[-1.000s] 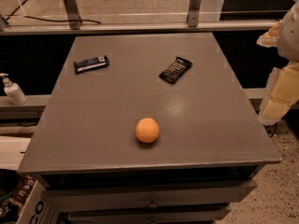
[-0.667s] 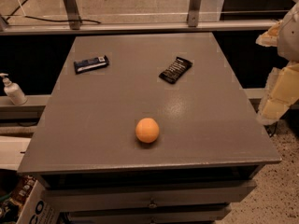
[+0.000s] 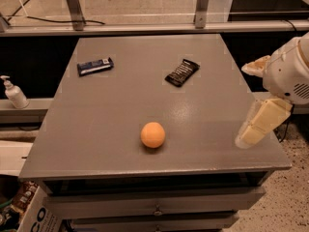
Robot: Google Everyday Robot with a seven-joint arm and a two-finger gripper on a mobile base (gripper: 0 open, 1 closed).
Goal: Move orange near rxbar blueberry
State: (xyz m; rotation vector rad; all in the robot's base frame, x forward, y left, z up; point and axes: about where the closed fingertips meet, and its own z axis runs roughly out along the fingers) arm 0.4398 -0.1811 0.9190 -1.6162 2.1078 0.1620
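Hand (image 3: 245, 104) at the right edge of the surface (image 3: 116, 115), close to the front right corner. Released, fingers (image 3: 263, 122) spread wide, nothing between them. Lower one angles down-left, tip over the right edge; upper one points left, further back along that edge.

Diff vs a second ago: hand has come in leftward and a bit lower. It sat outside the right edge then and overlaps it now. Nothing on the surface has shifted.

Orange (image 3: 153, 135): front half of the surface, roughly midway between left and right edges, well apart from the hand. Round, smooth, even orange colour with a soft highlight on top and a small shadow underneath. Sits alone, touching nothing.

Rxbar blueberry (image 3: 95, 66): back left area near the left edge, flat, dark blue wrapper with pale print, long side roughly parallel to the back edge. Well apart from the orange.

Black bar (image 3: 182, 72): back area right of centre, flat, turned diagonally.

Pump bottle (image 3: 14, 94) stands off the surface, beyond the left edge.
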